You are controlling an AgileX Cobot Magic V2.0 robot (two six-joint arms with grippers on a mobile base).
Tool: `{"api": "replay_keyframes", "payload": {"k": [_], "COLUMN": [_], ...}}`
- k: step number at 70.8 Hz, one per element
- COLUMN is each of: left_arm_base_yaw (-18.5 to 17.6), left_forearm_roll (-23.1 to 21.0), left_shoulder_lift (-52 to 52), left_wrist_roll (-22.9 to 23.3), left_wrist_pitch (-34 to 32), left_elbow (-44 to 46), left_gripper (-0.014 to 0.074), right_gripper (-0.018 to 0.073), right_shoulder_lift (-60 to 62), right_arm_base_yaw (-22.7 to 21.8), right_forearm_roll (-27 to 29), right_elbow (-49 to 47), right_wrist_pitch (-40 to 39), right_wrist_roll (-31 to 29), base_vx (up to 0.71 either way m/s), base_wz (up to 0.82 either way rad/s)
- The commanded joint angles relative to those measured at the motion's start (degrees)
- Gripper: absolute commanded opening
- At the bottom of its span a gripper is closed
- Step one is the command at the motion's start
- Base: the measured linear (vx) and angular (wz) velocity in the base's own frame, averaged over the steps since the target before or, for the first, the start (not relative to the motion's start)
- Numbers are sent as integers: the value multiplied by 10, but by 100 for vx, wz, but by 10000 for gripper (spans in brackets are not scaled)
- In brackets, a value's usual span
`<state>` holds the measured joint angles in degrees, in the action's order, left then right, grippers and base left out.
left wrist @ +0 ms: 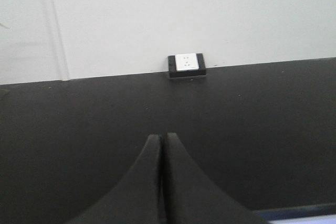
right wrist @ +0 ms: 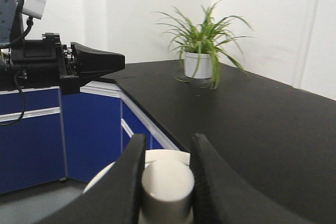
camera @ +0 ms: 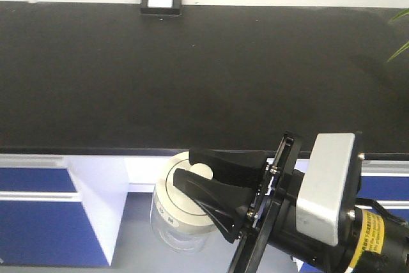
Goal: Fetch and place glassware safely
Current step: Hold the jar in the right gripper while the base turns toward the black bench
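The glassware (camera: 171, 215) is a squat clear jar with a cream-white lid, hanging below the front edge of the black counter (camera: 192, 75). My right gripper (camera: 186, 168) is shut on the knob of its lid. In the right wrist view the knob (right wrist: 167, 184) sits squeezed between the two fingers of the right gripper (right wrist: 166, 145), with the lid's rim (right wrist: 170, 156) showing behind it. My left gripper (left wrist: 161, 138) is shut with nothing in it, low over the counter and pointing at the back wall. The right wrist view also shows the left gripper (right wrist: 116, 61) at the counter's edge.
A small black-and-white socket box (camera: 161, 0) sits against the back wall (left wrist: 186, 63). A potted plant (right wrist: 199, 51) stands on the counter's far right end. Blue cabinet fronts (camera: 38, 222) and a grey floor lie below the counter edge.
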<state>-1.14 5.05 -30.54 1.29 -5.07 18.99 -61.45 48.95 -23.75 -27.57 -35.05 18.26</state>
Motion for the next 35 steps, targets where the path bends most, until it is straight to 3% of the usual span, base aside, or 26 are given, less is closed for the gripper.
{"api": "replay_keyframes", "payload": {"k": [1,35], "left_arm_base_yaw": [-4,-4], "left_forearm_roll": [-3,-3], "left_shoulder_lift": [0,0], "left_wrist_roll": [3,3], "left_wrist_pitch": [-41,-41], "left_elbow": [15,15], "left_gripper": [-7,-7], "right_gripper": [-4,-4], "right_shoulder_lift": [12,12], "right_arm_base_yaw": [-1,-1], "right_forearm_roll": [10,10], "right_elbow": [-18,-18], "right_wrist_pitch": [-60,-60], "right_wrist_roll": [-1,-1], "base_vx": [17,17], "base_wz": [-32,-13]}}
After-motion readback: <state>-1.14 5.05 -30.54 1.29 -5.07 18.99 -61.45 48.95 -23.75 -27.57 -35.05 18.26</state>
